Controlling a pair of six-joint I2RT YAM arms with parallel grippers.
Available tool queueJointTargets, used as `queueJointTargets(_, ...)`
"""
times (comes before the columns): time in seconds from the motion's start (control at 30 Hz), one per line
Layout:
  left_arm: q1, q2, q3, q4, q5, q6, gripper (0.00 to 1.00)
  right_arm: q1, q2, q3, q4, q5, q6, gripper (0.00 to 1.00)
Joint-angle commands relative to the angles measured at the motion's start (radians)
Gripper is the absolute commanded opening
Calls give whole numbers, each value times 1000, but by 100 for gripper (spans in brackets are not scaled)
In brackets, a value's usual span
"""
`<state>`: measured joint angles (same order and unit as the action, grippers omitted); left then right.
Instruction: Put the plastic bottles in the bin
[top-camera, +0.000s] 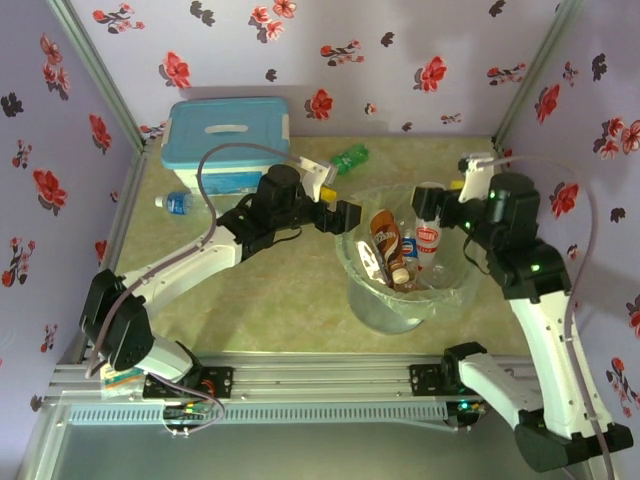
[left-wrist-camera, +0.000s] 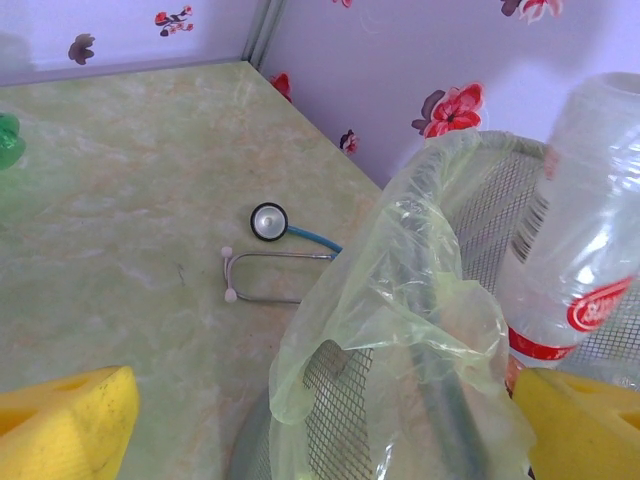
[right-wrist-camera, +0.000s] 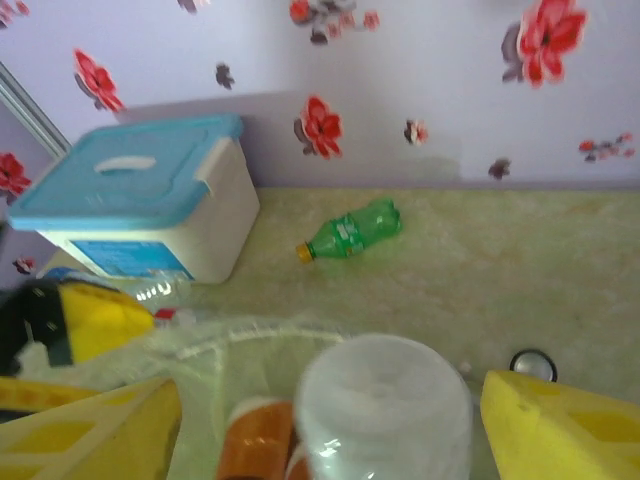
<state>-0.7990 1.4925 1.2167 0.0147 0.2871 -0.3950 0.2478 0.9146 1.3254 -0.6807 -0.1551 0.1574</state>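
**Q:** How was your right end effector set?

**A:** My right end effector (right-wrist-camera: 330, 390) was spread wide above the bin (top-camera: 400, 300). A clear bottle with a red label (right-wrist-camera: 385, 405) stood upright between my yellow fingers (right-wrist-camera: 560, 430), its rounded clear end toward my wrist camera. It sat just beside the right finger, with an open gap on the left. I could not tell whether the right finger touched it.

**Q:** Where did that bottle reach?

**A:** Its lower end was down inside the bin, among the bottles already there. An orange-labelled bottle (top-camera: 383, 235) leaned to its left, and a small blue-labelled bottle (top-camera: 408, 247) stood between the two.

**Q:** And your left side?

**A:** My left end effector (left-wrist-camera: 325, 400) was wide too, with nothing in it. It was at the bin's left rim, and the thin bag (left-wrist-camera: 400, 300) folded over that rim lay between its fingers. The clear bottle rose just to its right.

**Q:** What lay farther out?

**A:** A green bottle (right-wrist-camera: 350, 232) lay on its side on the bench (top-camera: 280, 300) near the back wall, well apart from both end effectors. Another bottle with a blue label (top-camera: 175, 203) lay beside the white box with the blue lid (top-camera: 225, 140), far left. A stethoscope (left-wrist-camera: 275, 255) rested on the bench beyond the bin.
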Motion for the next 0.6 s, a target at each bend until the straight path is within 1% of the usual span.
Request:
queueJointTargets(0.0,-11,8,24,-3,-18,-7,96,1,76,148,-128,38,-13,76)
queueJointTargets(0.07,-11,5,23,-2,-19,-5,96,1,128,205,-134,78,-13,67)
queueJointTargets(0.13,-10,7,23,-4,-19,-4,96,1,187,264,-141,109,-22,53)
queueJointTargets(0.3,-11,11,32,-12,-19,2,96,2,291,366,-113,129,-54,26)
queueJointTargets(0.33,-11,12,32,-13,-19,4,96,2,316,384,-111,132,-59,22)
queueJointTargets(0.47,-11,15,33,-15,-19,4,96,2,373,403,-110,116,-67,19)
queueJointTargets(0.57,-11,18,33,-10,-19,1,96,3,354,309,-113,80,-42,16)
